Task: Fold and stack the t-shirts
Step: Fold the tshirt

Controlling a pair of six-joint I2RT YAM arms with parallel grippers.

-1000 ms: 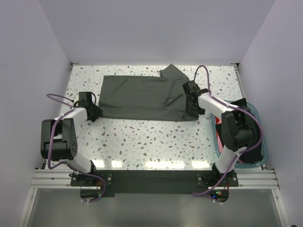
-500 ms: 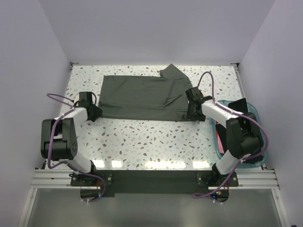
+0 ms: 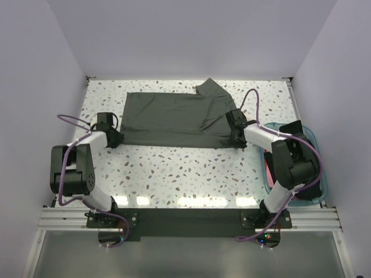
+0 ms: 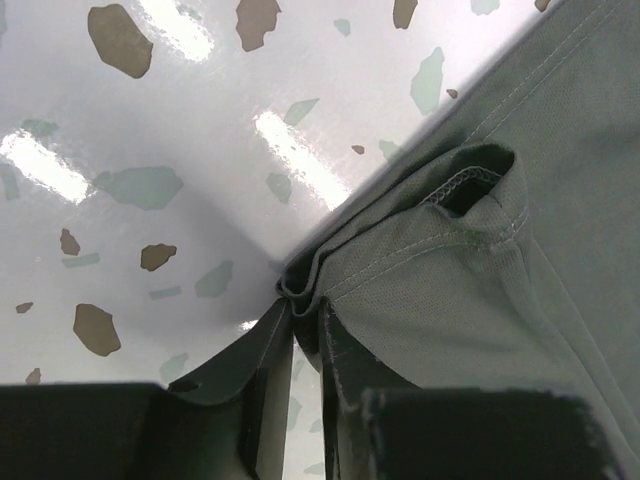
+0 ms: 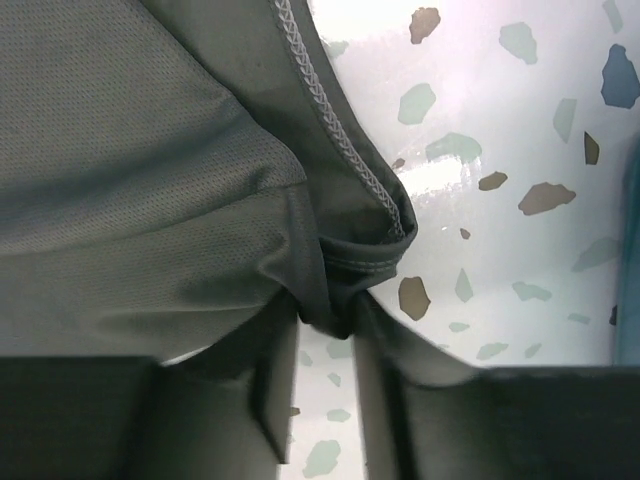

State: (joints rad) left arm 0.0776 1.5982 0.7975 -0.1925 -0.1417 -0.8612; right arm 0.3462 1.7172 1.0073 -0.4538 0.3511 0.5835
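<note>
1. Black matte jaws of the left gripper (image 4: 300, 312) are pressed nearly together on a bunched corner of the dark grey-green t-shirt (image 4: 480, 250). The cloth puckers into a small knot at their tips.
2. The right gripper (image 5: 325, 318) is clamped on a rolled fold of the same shirt's hem, with a line of overlock stitching running just above the pinch.
3. The fabric is a soft, fine knit with a faint mesh grain and double-stitched seams.
4. Spread in a rough rectangle, the shirt (image 3: 174, 119) lies across the far half of the table (image 3: 185, 168). One sleeve (image 3: 210, 88) juts toward the far right corner, and creases gather near its right end.
5. The left arm (image 3: 93, 141) is folded at the elbow, its white forearm angled low to the shirt's near-left corner. The right arm (image 3: 261, 134) mirrors it at the near-right corner.
6. The table is glossy white terrazzo, flecked with brown and green chips and streaked with glare.
7. At the table's right edge, beside the right arm, sits a translucent teal tub (image 3: 317, 145) with a strip of red-orange cloth (image 3: 266, 167) showing inside.
</note>
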